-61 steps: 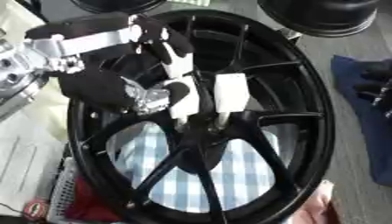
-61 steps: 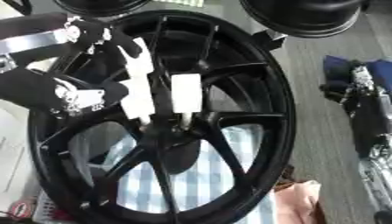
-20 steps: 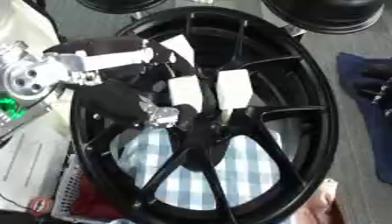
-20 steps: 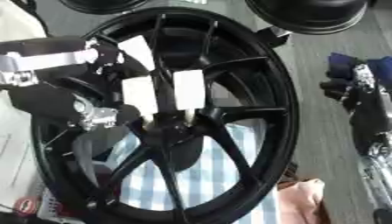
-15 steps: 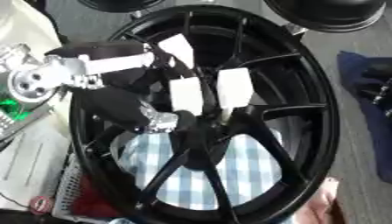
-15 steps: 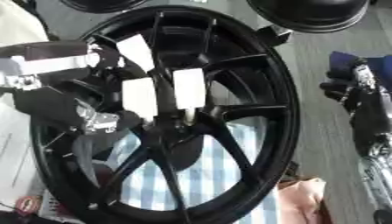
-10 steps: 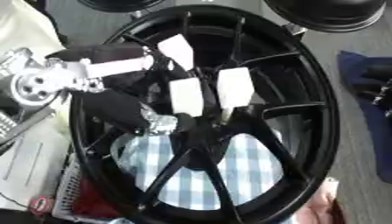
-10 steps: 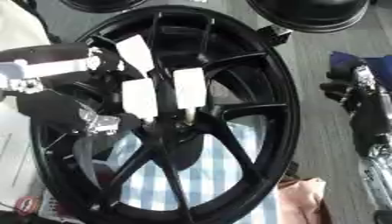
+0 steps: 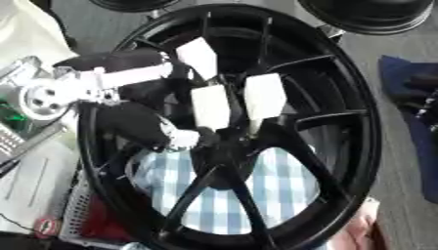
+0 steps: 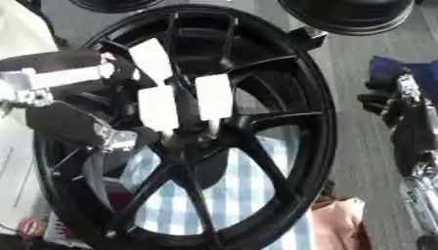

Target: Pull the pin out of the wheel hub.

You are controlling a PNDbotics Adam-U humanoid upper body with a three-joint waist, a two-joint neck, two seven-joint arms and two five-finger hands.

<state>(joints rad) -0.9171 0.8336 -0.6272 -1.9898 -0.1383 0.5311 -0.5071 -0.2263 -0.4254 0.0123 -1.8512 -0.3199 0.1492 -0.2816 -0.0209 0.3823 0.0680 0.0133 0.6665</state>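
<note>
Black multi-spoke wheel hub [image 9: 342, 122] bears three white blocks; left hand [image 9: 141, 128] inside, finger state unclear

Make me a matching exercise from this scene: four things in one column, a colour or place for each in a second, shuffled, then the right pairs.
Things
1. wheel
2. checked cloth
3. left robot hand
4. blocks

Descriptions
A. blue and white, seen through the spokes
B. white, near the hub
C. black, with many spokes
D. reaching in from the left, at the hub

Pairs: 1-C, 2-A, 3-D, 4-B
</note>
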